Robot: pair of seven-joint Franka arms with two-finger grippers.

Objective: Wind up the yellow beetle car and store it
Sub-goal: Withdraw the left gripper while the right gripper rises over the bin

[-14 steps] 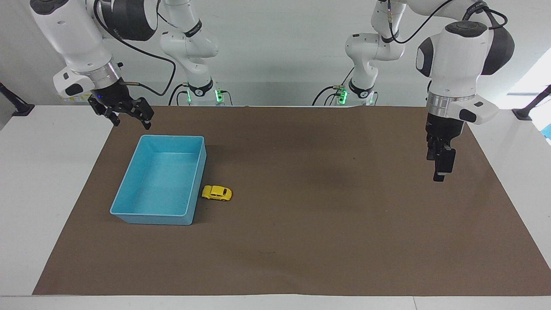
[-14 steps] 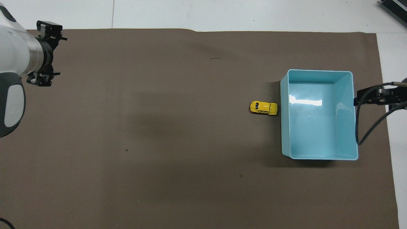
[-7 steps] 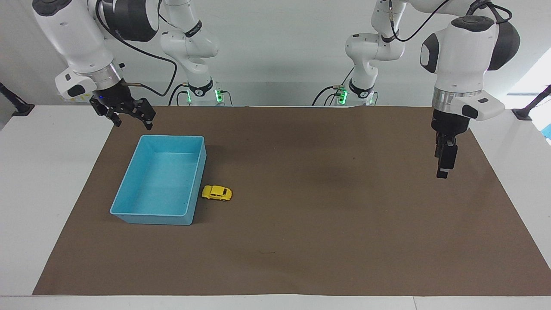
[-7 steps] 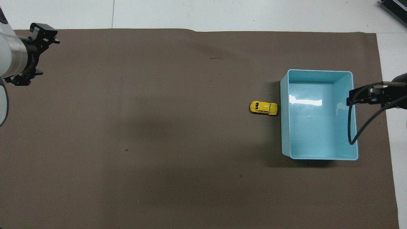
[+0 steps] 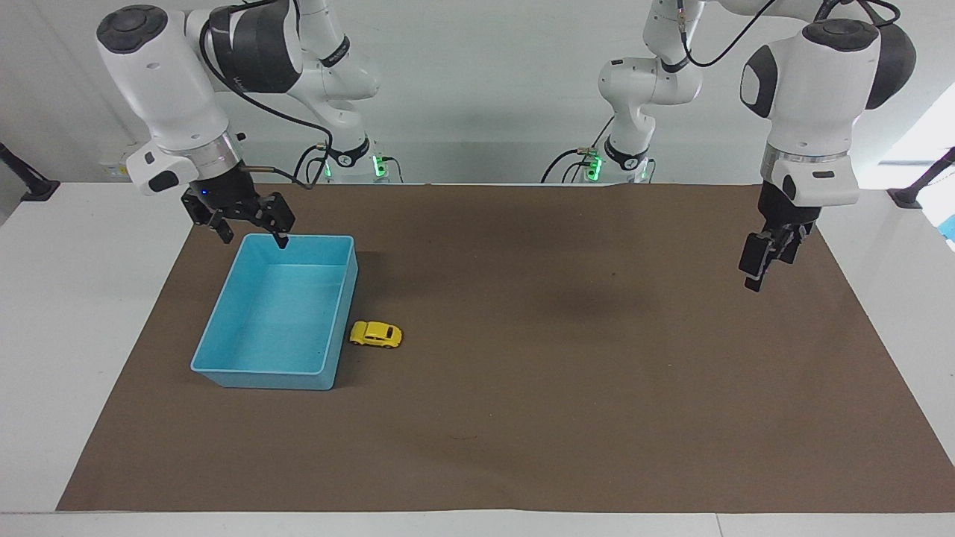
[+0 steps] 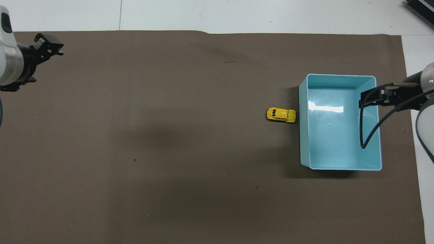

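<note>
The yellow beetle car (image 5: 376,335) stands on the brown mat, right beside the light blue bin (image 5: 261,377) on its side toward the left arm's end. The car also shows in the overhead view (image 6: 281,115), next to the bin (image 6: 303,142). The bin holds nothing. My right gripper (image 5: 252,240) is open and empty, up in the air over the bin's rim farthest from the car; it also shows in the overhead view (image 6: 370,96). My left gripper (image 5: 767,270) is open and empty, up over the mat at the left arm's end (image 6: 43,51), far from the car.
The brown mat (image 5: 567,388) covers most of the white table. A black cable (image 6: 364,135) hangs from the right wrist over the bin. Both arm bases stand at the robots' edge of the table.
My right gripper has moved from outside the bin to over its rim, toward the car's side. My left gripper has risen a little and turned. The car and bin have not moved.
</note>
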